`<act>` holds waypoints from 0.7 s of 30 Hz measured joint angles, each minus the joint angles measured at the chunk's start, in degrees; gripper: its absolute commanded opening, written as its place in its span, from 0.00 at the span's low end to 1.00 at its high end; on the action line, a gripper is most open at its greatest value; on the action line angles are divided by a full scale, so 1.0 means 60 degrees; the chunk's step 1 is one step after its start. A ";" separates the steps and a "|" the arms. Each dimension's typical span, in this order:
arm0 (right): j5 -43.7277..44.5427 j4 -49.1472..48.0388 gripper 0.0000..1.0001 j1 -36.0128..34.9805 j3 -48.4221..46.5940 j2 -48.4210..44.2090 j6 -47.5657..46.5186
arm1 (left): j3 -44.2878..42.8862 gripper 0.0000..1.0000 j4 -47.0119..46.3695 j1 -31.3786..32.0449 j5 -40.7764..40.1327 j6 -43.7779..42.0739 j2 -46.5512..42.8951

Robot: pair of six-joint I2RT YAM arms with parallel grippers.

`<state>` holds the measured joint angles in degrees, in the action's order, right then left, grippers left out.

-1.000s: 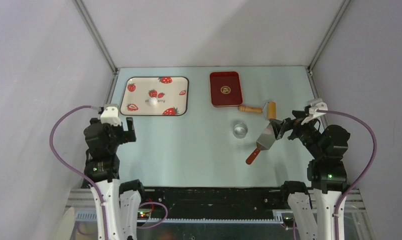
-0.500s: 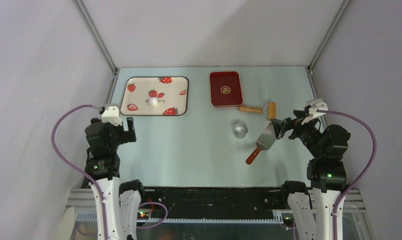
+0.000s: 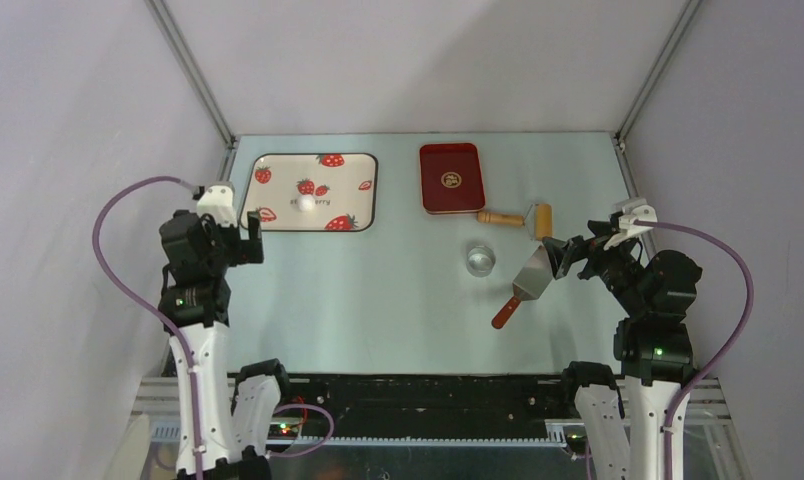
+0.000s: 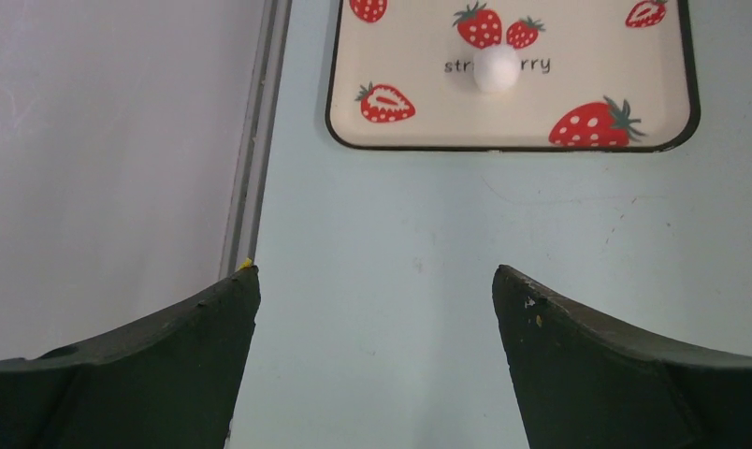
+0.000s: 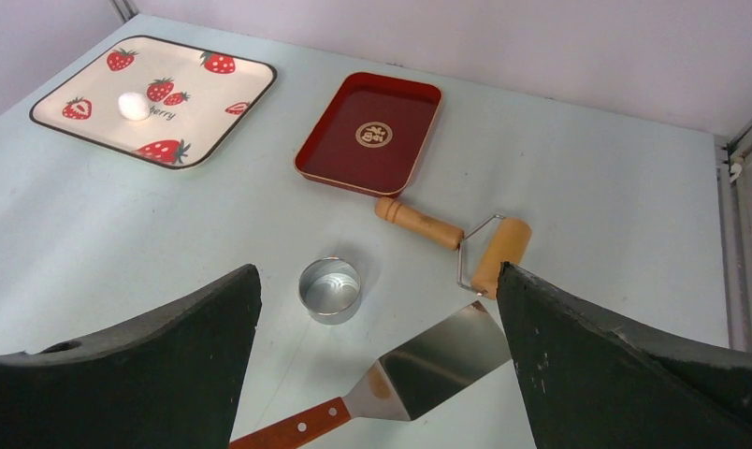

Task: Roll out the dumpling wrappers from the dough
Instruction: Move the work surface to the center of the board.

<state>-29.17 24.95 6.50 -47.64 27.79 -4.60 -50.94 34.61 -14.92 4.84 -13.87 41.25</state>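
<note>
Right wrist view adds roller, spatula, cup; left wrist view shows the dough on the strawberry tray at 12 o'clock. Left gripper, right gripper: wide, empty

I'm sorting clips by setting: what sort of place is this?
Probably a walled robot test bench staged for dough work: a dough ball on a strawberry-print tray, a wooden roller and a spatula on the blue table.

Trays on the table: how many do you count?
2. The strawberry-print tray lies at the far left with the dough on it. The red tray lies far centre-right, just beyond the roller. Nothing in these views could hide another.
</note>
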 measured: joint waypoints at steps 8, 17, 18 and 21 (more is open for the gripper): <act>-0.0018 0.0000 1.00 0.0000 0.0000 0.0000 -0.0025 | -0.0951 0.98 -0.0182 0.0510 0.0284 -0.0022 0.1508; -0.0011 0.0000 1.00 0.0000 0.0000 0.0051 -0.0040 | -0.1049 0.98 -0.0823 0.2102 0.0481 -0.0714 0.3053; -0.0011 0.0004 1.00 0.0000 0.0000 0.0073 -0.0040 | -0.1086 0.98 -0.0856 0.2299 0.0488 -0.0849 0.3242; -0.0011 0.0000 1.00 0.0000 0.0000 0.0171 -0.0069 | -0.1264 0.98 -0.0994 0.2980 0.0452 -0.1355 0.3967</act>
<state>-29.23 24.95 6.50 -47.64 28.82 -5.02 -58.52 28.64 2.96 7.55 -22.00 65.06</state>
